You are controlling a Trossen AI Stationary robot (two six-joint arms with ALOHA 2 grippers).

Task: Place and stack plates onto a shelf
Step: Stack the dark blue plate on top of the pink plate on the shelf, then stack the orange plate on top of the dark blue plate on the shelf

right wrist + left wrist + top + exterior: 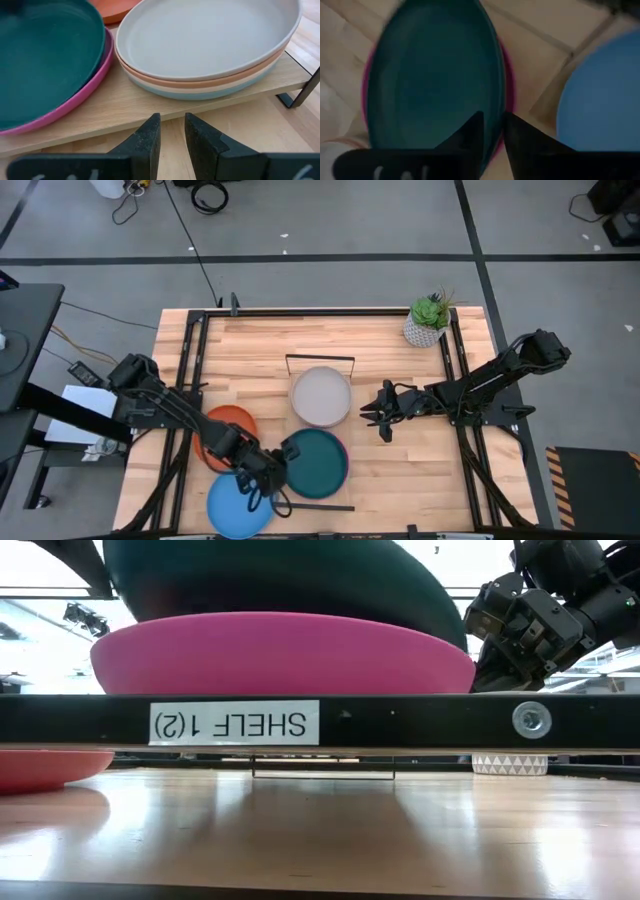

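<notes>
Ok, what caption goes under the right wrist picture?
Grey-topped plate stack and teal plate on the shelf.

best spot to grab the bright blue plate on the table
Take the bright blue plate by its thin raised rim, pinching over the edge. Probably come from the side facing away from the shelf and the left claw, since it lies flat on the table, not stacked.
</notes>
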